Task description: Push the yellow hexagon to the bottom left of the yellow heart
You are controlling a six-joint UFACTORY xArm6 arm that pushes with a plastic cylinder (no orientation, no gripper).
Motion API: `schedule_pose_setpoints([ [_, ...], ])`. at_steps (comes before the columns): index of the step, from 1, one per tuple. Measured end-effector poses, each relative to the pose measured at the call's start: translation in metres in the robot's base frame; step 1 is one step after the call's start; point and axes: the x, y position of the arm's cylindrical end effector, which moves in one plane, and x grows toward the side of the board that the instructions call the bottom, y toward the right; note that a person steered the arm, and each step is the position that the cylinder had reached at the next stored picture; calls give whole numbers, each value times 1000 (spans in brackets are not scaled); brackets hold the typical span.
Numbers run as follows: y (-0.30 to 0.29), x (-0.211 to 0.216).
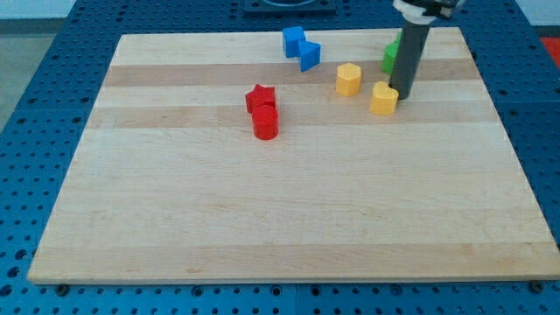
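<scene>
- The red star [260,96] and red cylinder [265,123] sat touching at the view's left-centre of the wooden surface [175,201], well apart from everything the task concerned.
- Two blue blocks [300,47], shapes hard to make out, lay touching near the view's top, up and to the left of the yellow pair.
- The yellow hexagon [348,79] stood to the view's upper left of the yellow heart [383,98], near it but not touching, with a small gap of bare wood between them.
- My tip [402,94] rested just beside the heart's right edge, apparently touching or nearly so; the heart therefore lay between my tip and the hexagon.
- That was the relation that mattered: the hexagon lay to the view's left of my tip, slightly above it, on the far side of the heart. I judged that a straight run leftward would have shoved the heart instead.
- The hexagon needed to travel downward in the view, so I reckoned my tip had to go round above the heart to the hexagon's top side.
- A green block [390,56] was partly hidden behind the rod, its shape unclear.
- The arm carried no gripper, only the rod, so there was nothing to open or close.
</scene>
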Motion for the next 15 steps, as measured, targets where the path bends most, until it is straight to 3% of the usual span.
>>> schedule_pose_setpoints([
  [1,-24,22],
  [2,-21,19],
  [3,5,-27],
  [5,-46,-93],
  [7,-65,-33],
  [10,-104,-31],
  [11,-104,14],
  [12,-110,19],
  [14,-144,75],
  [15,-131,100],
])
